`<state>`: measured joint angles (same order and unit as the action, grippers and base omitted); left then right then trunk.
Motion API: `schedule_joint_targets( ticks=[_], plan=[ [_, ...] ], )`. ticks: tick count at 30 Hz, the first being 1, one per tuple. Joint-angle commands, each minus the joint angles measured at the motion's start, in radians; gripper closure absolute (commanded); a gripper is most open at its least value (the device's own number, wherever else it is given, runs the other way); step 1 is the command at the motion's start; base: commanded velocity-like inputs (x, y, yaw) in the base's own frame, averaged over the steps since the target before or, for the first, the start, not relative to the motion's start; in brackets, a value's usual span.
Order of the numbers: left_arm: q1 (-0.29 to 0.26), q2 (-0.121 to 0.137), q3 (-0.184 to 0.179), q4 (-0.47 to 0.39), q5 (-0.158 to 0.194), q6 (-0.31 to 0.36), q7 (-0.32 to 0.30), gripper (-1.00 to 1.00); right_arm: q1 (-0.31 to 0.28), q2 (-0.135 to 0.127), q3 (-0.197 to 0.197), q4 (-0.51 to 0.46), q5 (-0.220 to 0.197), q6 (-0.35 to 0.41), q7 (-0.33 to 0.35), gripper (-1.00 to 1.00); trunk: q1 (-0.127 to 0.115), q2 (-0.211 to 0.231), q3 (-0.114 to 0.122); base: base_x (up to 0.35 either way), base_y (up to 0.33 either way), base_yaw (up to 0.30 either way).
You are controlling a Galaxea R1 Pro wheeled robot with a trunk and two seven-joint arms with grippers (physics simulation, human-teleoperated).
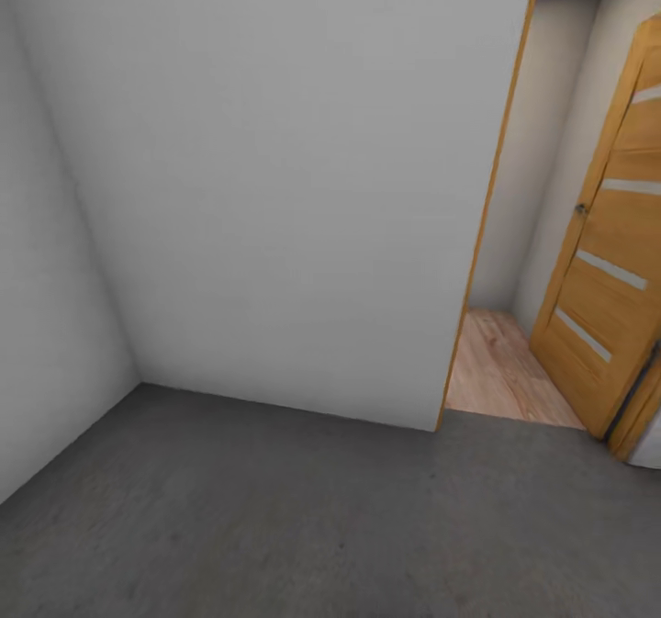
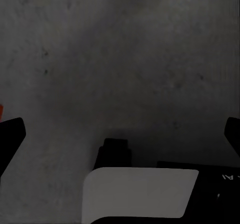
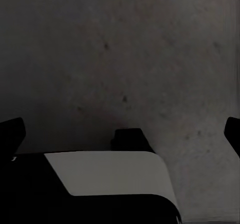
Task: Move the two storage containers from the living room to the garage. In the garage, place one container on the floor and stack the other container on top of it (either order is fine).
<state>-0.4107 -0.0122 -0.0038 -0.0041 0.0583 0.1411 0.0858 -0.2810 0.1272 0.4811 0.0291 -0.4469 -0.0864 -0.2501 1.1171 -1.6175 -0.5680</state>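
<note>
— What is underfoot here?
— A dark grey, mottled concrete floor [image 1: 303, 517], running up to the white walls.
— And past the doorway?
— Light wood planks [image 1: 500, 370] begin (right at the threshold).

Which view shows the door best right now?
The head view: the wooden door stands open at right, with glass slits and handle visible, beside the doorway onto wood planks. Both wrist views look down at concrete floor, not at the door.
</note>
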Motion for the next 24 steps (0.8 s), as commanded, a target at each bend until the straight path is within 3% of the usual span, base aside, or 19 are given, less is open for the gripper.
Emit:
schedule_joint_targets(
  ticks=[1, 24],
  plan=[
    [0.0, 0.0, -0.001, -0.001, 0.006, 0.003, 0.003, -1.0, -0.001, 0.001, 0.008, 0.003, -0.01, -0.006, -0.001, -1.0, 0.0, -0.001, -0.001, 0.0, 0.0, -0.276],
    [0.0, 0.0, -0.001, -0.001, 0.006, 0.003, 0.003, -1.0, -0.001, 0.002, 0.008, 0.003, -0.01, -0.007, -0.001, -1.0, 0.0, -0.001, -0.001, 0.0, 0.0, -0.276]
  ],
)
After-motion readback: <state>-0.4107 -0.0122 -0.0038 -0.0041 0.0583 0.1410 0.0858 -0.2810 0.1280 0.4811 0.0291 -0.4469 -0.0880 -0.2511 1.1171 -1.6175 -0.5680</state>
